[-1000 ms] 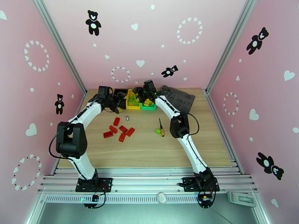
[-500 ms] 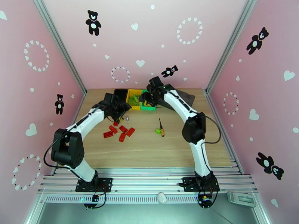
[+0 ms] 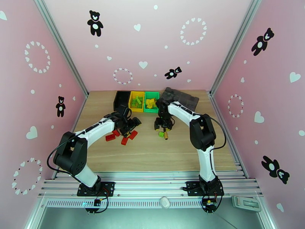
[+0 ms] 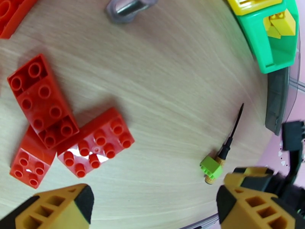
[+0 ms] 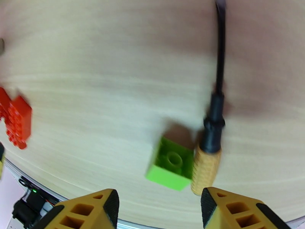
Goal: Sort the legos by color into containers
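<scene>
left gripper (image 4: pixel 154 201) hung wide apart, empty, over red plastic studded bricks (image 4: pixel 95 147); right gripper (image 5: pixel 160 207), released, straddled green studded brick (image 5: pixel 169 163).

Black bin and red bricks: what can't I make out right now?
Black bin, top view: inside too dark to tell contents.
Red bricks, top view: left gripper covers some; no count.
Screwdriver, right wrist view: tip cut off at top edge; blurred.
Grey metal piece, left wrist view: cut off at top edge.

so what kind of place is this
Probably a robot test booth: pink sticker-covered walls in aluminium framing, a wooden table, and a left arm and right arm bolted along its near edge.
</scene>
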Controlling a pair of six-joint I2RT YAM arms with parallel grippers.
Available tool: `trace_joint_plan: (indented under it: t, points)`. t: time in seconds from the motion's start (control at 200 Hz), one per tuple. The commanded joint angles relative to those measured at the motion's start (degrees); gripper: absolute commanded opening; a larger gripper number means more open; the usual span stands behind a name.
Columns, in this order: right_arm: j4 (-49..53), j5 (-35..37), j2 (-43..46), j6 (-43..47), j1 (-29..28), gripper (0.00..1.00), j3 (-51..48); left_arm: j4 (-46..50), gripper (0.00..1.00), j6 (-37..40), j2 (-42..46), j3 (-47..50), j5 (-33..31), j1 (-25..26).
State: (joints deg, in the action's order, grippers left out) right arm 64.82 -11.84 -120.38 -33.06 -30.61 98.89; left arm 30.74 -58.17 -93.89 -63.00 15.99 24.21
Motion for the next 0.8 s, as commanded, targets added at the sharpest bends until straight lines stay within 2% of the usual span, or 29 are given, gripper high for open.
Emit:
trace_joint_plan:
  t: [0.0,0.255,0.455,0.796]
  points:
    - [0.51,1.35,3.00,-0.37,-1.18,0.60,-1.48,-0.66,0.90,-0.81,0.73,-1.10,-1.51,0.35]
    - [0.79,2.97,0.98,-0.40,-2.17,0.57,-1.54,0.05,0.90,-0.89,1.41,-1.35,-1.94,0.48]
    - [1.43,4.54,0.32,-0.75,-2.66,0.61,-1.57,0.20,0.90,-0.98,2.70,0.13,-2.45,0.44]
    - [1.30,3.93,-1.68,-0.89,-2.98,0.59,-0.85,-0.29,0.90,-1.16,2.37,0.35,-2.15,0.41]
